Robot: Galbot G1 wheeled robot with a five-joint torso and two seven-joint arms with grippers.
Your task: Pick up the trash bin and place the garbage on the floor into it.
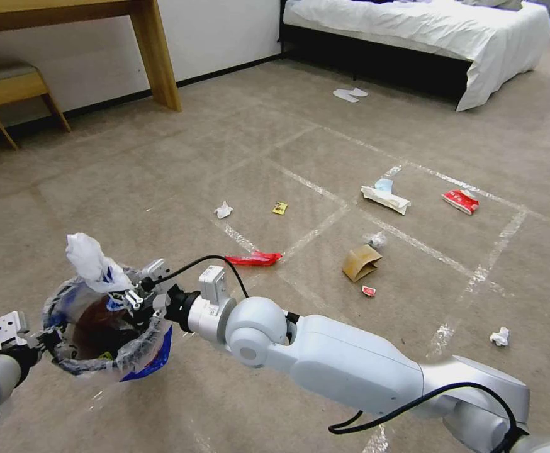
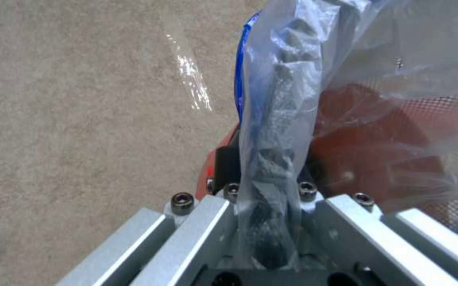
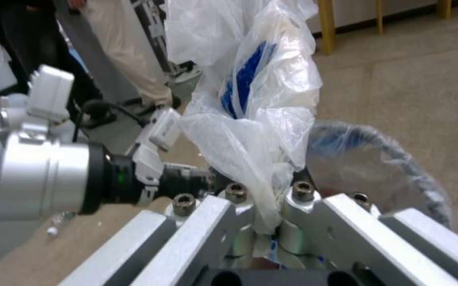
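Observation:
The red trash bin [image 1: 99,330], lined with a crinkly clear bag, hangs above the carpet at lower left. My left gripper [image 1: 47,343] is shut on its near rim; the left wrist view shows the fingers pinching the plastic-wrapped rim [image 2: 268,174]. My right gripper [image 1: 133,301] is at the opposite rim, shut on a bunch of white plastic with blue print [image 3: 250,119] that stands up above the bin. The garbage lies on the floor: a red wrapper strip [image 1: 254,258], brown paper bag [image 1: 360,262], tissue [image 1: 223,209], yellow wrapper [image 1: 279,208], white packet [image 1: 385,199], red-white packet [image 1: 460,201].
A bed [image 1: 426,31] stands at the back right with white slippers [image 1: 349,94] before it. A wooden table leg [image 1: 155,56] and a stool [image 1: 11,88] are at the back left. Tape lines [image 1: 413,242] cross the carpet. Another tissue [image 1: 500,336] lies at right.

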